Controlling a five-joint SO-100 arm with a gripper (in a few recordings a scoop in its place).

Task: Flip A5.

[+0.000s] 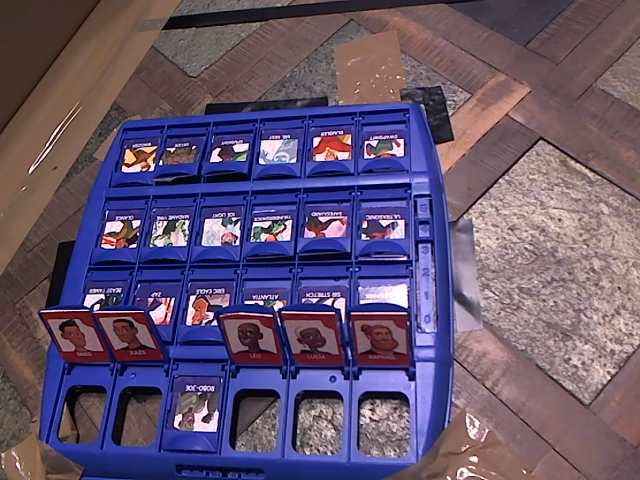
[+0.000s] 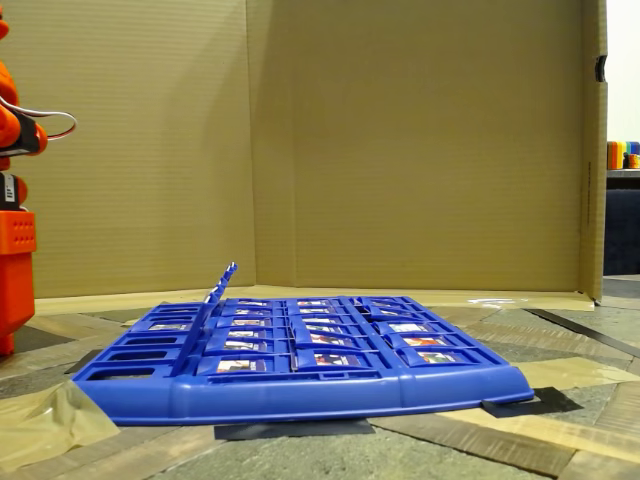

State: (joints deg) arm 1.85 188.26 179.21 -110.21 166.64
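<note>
Robot arm [image 2: 12,250], orange, stands at nine o'clock of the wrist view, cut by the frame edge; I cannot tell whether its pincer is wide or narrow. A blue game board [image 1: 440,300] lies flat on the patchwork floor, with cardboard walls [image 2: 400,140] behind it. In the overhead view the three far rows of tiles lie face up. In the near row, two red-framed portrait tiles [image 1: 75,335] stand upright at eight o'clock, then the ROBO-JOE tile [image 1: 196,400] lies flat, blue-framed. Next stand the LEO tile [image 1: 250,336] and the LUCIA tile [image 1: 312,336]. A5 [image 1: 381,336] stands upright at five o'clock, last in the row, just beside LUCIA, red face with the brown-haired man showing.
</note>
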